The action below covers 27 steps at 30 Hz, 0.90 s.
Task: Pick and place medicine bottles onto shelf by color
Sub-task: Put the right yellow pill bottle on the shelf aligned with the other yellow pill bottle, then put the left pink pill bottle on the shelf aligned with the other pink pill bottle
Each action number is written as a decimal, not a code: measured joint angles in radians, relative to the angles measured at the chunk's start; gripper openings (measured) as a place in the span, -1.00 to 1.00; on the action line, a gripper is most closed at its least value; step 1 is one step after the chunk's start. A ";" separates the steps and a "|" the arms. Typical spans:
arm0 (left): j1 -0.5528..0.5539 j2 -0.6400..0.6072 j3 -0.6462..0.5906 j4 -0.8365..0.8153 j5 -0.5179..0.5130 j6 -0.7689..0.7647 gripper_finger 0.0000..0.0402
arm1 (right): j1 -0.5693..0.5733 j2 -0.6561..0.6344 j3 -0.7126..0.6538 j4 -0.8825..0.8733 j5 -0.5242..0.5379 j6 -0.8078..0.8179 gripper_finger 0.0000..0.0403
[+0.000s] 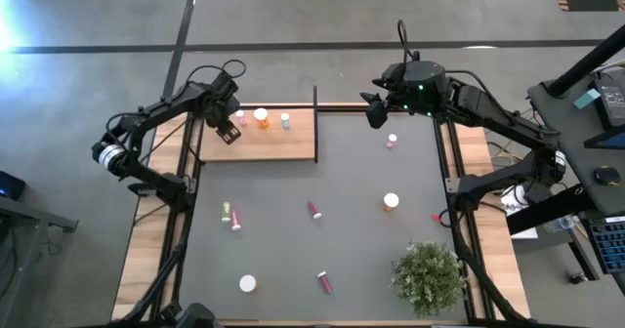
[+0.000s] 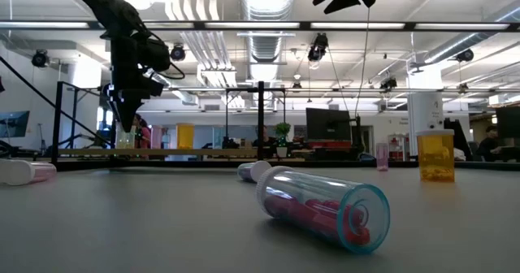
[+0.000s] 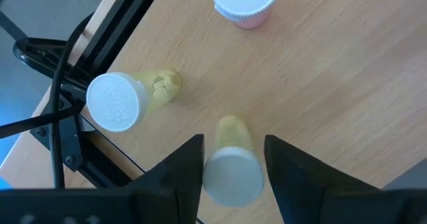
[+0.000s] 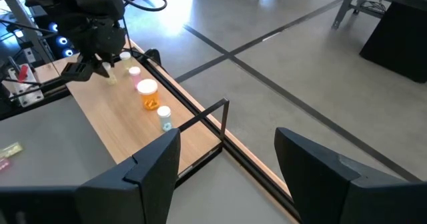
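The light-wood shelf (image 1: 283, 144) lies at the table's far left. On it stand a pink bottle (image 3: 243, 1), an orange one (image 1: 262, 117), a pale one (image 1: 285, 121) and a yellow-green one (image 3: 117, 101). My left gripper (image 3: 233, 164) points down over the shelf's left part. A second yellow-green bottle (image 3: 230, 134) stands upright on the board between its fingers. My right gripper (image 4: 227, 177) hangs open and empty, high over the table's far right (image 1: 374, 113). My left gripper comes from above, and its fingers (image 3: 187, 167) stand close on either side of the yellow-green bottle's white cap (image 3: 232, 177). Whether they touch the cap I cannot tell. The bottle stands upright with its base on the shelf.
More bottles are scattered on the dark tabletop: an orange one (image 1: 391, 202) and a pink one (image 1: 391, 141) upright, pink ones lying (image 1: 315, 210) (image 1: 324, 282) (image 2: 325, 212), a pair at left (image 1: 230, 214). A bushy plant (image 1: 428, 274) stands near right. A dark upright frame (image 1: 315, 123) bounds the shelf's right end.
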 joint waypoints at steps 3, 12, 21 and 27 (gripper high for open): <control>0.000 0.000 0.000 0.000 -0.001 0.000 -0.29 | 0.000 0.000 0.000 0.000 0.000 0.000 0.16; 0.000 0.000 0.023 0.002 -0.017 0.002 -0.29 | 0.000 0.000 0.000 0.000 0.000 0.000 0.16; -0.002 -0.001 0.063 0.000 -0.018 0.032 -0.28 | 0.000 0.000 0.000 0.000 0.000 0.000 0.16; -0.032 -0.022 0.116 -0.001 -0.014 0.045 -0.28 | 0.000 0.000 0.000 0.000 0.000 0.000 0.16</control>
